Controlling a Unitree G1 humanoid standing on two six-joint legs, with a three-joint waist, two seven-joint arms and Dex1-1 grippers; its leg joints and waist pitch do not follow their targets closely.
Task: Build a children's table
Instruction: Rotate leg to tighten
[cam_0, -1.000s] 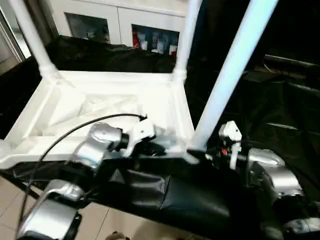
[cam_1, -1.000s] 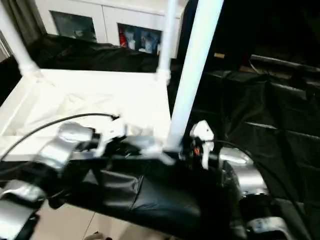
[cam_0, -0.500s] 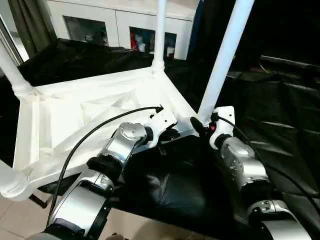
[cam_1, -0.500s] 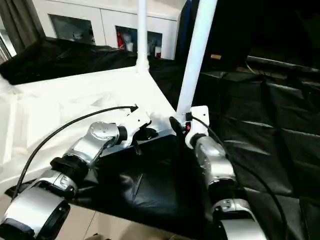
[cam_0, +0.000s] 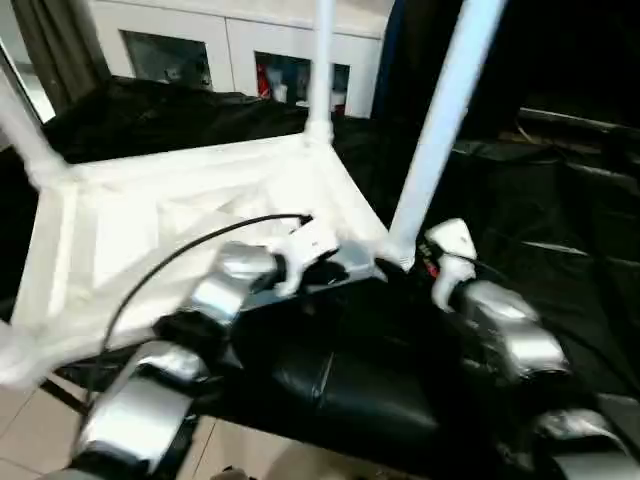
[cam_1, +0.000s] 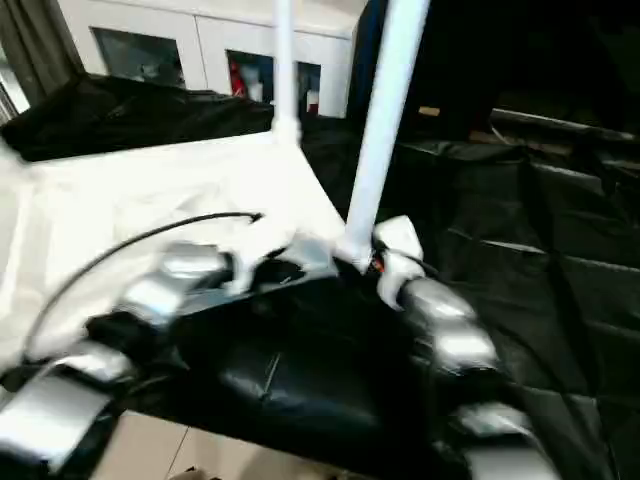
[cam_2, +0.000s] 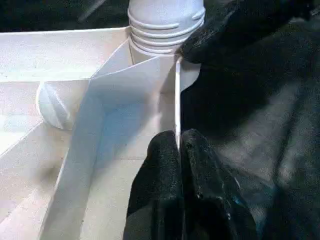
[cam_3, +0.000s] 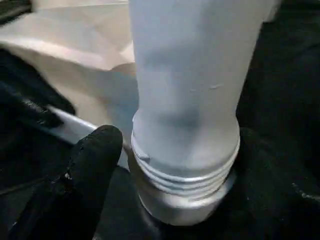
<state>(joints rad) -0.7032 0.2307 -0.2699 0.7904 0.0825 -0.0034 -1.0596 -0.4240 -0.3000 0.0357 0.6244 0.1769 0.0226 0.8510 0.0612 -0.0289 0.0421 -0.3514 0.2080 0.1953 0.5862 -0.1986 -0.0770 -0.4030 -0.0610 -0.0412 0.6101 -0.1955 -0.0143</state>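
Near leg (cam_0: 440, 120): top cut off by the frame edge, length untold. Far leg (cam_0: 322, 60) by the cabinet (cam_0: 240, 55): likewise cut at the top. Third leg (cam_0: 25, 135), left of the top (cam_0: 150, 220): upper part out of frame. Socket at the top's near left corner (cam_0: 20, 355): blurred, half past the edge; whether it holds a leg cannot be told. Cabinet shelves: coloured shapes behind glass, too blurred to name. Right gripper (cam_3: 165, 165): one finger (cam_3: 80, 185) shows on each side of the near leg.

left gripper (cam_2: 179, 150): jaws pinched | right gripper (cam_3: 165, 165): jaws spread
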